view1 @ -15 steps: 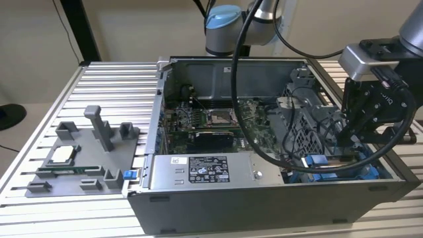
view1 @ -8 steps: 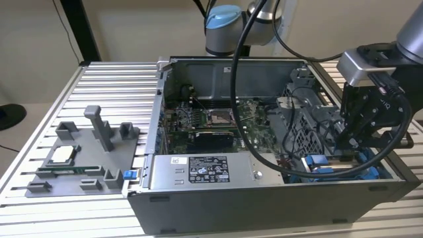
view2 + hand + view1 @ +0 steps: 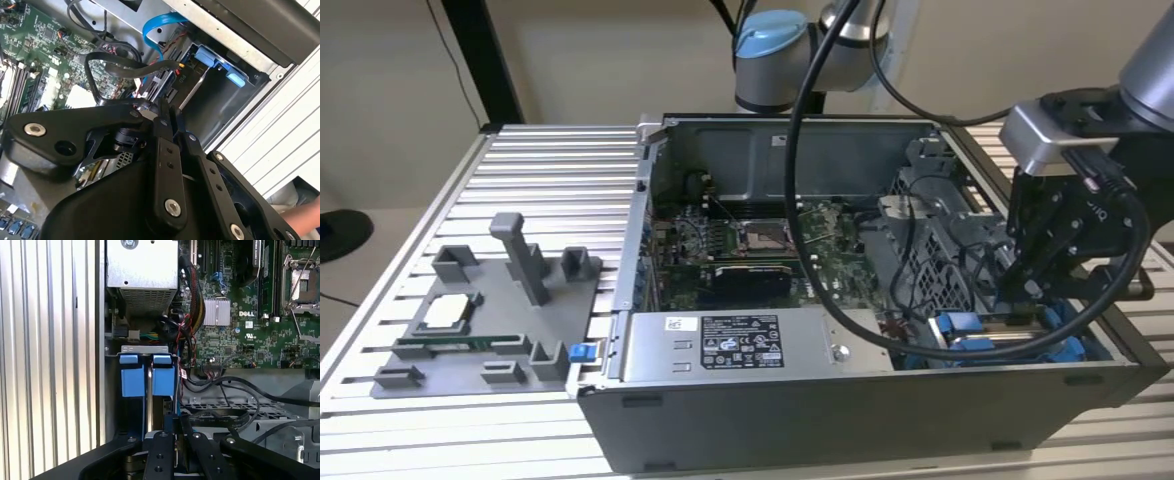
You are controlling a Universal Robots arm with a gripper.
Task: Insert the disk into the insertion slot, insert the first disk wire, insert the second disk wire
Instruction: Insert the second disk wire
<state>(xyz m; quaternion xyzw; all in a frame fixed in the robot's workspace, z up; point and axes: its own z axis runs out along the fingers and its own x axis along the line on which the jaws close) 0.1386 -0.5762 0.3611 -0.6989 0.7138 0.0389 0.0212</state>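
Observation:
The disk [image 3: 196,85], silver in a blue frame [image 3: 132,382], sits inside the insertion slot [image 3: 227,107] at the case's front corner on the exterior view's right [image 3: 1014,338]. Its blue tabs stand at the slot's mouth. My gripper [image 3: 169,107] reaches down into the case just behind the disk, fingers pressed together on the end of a black flat wire [image 3: 125,69] that loops away over the board. In the first wrist view the gripper [image 3: 178,421] meets that wire [image 3: 222,414] right beside the disk's edge. A blue wire [image 3: 155,25] curves nearby.
The grey box with a label [image 3: 720,345] fills the case's front. The motherboard [image 3: 761,240] lies behind it, with loose black cables around. A grey holder fixture [image 3: 494,310] stands on the slatted table [image 3: 520,170]. A person's hand [image 3: 305,217] shows outside the case.

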